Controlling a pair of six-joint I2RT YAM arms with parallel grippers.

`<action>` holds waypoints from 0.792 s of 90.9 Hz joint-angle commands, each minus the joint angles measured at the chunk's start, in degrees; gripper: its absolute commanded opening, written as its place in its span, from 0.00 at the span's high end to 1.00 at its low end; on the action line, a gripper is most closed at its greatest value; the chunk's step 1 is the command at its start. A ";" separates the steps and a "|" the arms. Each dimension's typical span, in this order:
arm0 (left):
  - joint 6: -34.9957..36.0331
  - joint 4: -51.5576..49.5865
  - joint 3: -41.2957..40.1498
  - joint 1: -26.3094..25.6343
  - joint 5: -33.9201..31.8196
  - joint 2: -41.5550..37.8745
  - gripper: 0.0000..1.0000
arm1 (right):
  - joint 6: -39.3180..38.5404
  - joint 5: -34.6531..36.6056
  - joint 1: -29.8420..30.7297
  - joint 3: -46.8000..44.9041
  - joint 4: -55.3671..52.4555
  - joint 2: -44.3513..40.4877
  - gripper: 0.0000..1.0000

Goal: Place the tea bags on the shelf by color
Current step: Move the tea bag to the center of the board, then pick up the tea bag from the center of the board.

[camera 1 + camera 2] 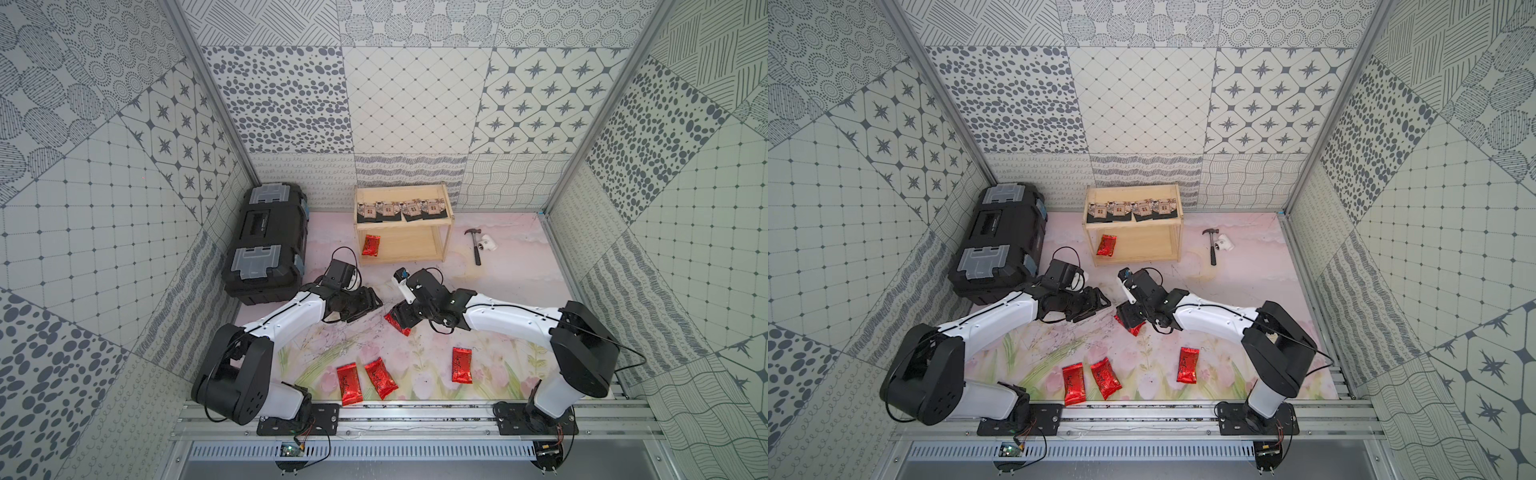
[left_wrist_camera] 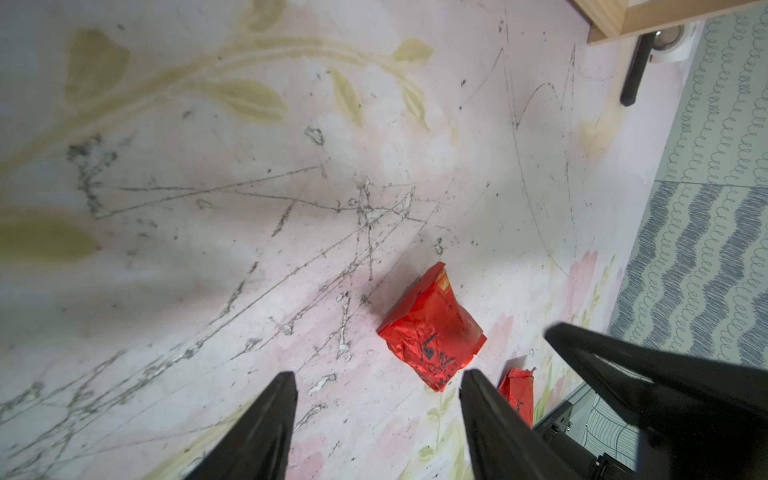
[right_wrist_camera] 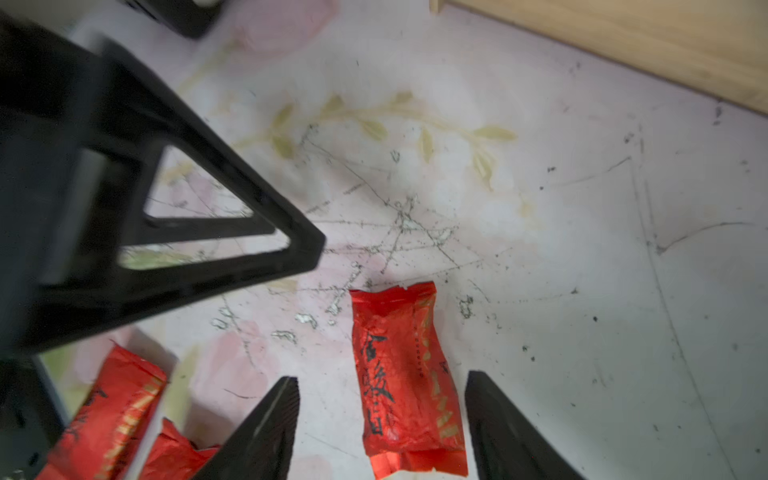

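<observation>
Right gripper [image 3: 382, 377] released, jaws straddling red pouch [image 3: 405, 374]. Left gripper [image 2: 377, 373] released, empty. Shelf [image 1: 415, 245] at 12 o'clock, spare pouches [image 1: 380, 377] at 6.

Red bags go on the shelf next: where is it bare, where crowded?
The shelf's lower board is bare from the red bag at its toolbox end to the other end. The top board is crowded: four black bags.

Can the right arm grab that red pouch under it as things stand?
Probably yes: the right gripper has its jaws open either side of the red pouch, which lies uncovered.
</observation>
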 commanded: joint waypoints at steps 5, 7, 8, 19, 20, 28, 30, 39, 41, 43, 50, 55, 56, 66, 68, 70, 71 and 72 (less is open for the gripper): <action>-0.50 12.43 -2.49 -1.41 7.16 2.84 0.36 | 3.16 -2.24 -0.22 -7.02 10.22 -3.06 0.50; -0.66 13.29 -2.78 -1.55 7.26 3.12 0.37 | 3.35 -2.53 -0.27 -7.63 10.80 -2.99 0.54; -0.71 13.77 -2.94 -1.63 7.32 3.22 0.38 | 3.44 -2.64 -0.23 -7.83 11.01 -2.92 0.55; -1.25 17.67 -4.15 -2.46 8.14 4.99 0.44 | 4.32 -3.92 -0.43 -9.87 14.21 -1.37 0.72; -1.32 17.98 -4.23 -2.57 8.24 5.17 0.45 | 4.36 -4.04 -0.49 -9.96 14.43 -1.18 0.73; -1.51 19.85 -4.66 -3.26 8.75 6.41 0.49 | 4.97 -4.96 -1.19 -11.22 16.22 0.09 0.78; -1.55 20.29 -4.78 -3.46 8.82 6.60 0.50 | 5.21 -5.19 -1.34 -11.64 16.71 0.37 0.79; -1.42 21.46 -5.26 -3.98 9.05 6.76 0.54 | 5.82 -6.07 -1.98 -13.19 18.31 1.34 0.81; -1.28 21.46 -5.28 -4.06 9.00 6.78 0.54 | 5.94 -6.30 -2.07 -13.39 18.60 1.47 0.82; -1.16 21.46 -5.35 -4.12 8.97 6.76 0.55 | 6.02 -6.40 -2.11 -13.70 18.74 1.64 0.82; -0.94 21.76 -5.66 -4.26 8.96 6.92 0.57 | 6.53 -6.61 -2.25 -14.57 19.63 2.21 0.83; -0.94 22.28 -5.91 -4.39 9.11 7.29 0.59 | 6.93 -6.82 -2.29 -15.23 20.06 2.33 0.84; -0.90 22.40 -5.99 -4.41 9.17 7.33 0.59 | 7.08 -6.85 -2.30 -15.41 20.17 2.29 0.84; -1.00 23.31 -6.54 -4.68 9.48 7.77 0.63 | 7.45 -6.56 -2.25 -17.01 20.88 2.00 0.84; -0.98 23.54 -6.65 -4.76 9.49 7.78 0.64 | 7.47 -6.47 -2.29 -17.13 20.89 1.99 0.84; -0.95 23.74 -6.77 -4.81 9.49 7.80 0.64 | 7.48 -6.42 -2.30 -17.27 20.91 1.92 0.84; -0.95 23.78 -6.77 -4.84 9.49 7.81 0.65 | 7.48 -6.43 -2.30 -17.35 20.90 1.91 0.84; -0.95 23.85 -6.78 -4.90 9.49 7.85 0.65 | 7.48 -6.34 -2.35 -17.44 20.90 1.91 0.84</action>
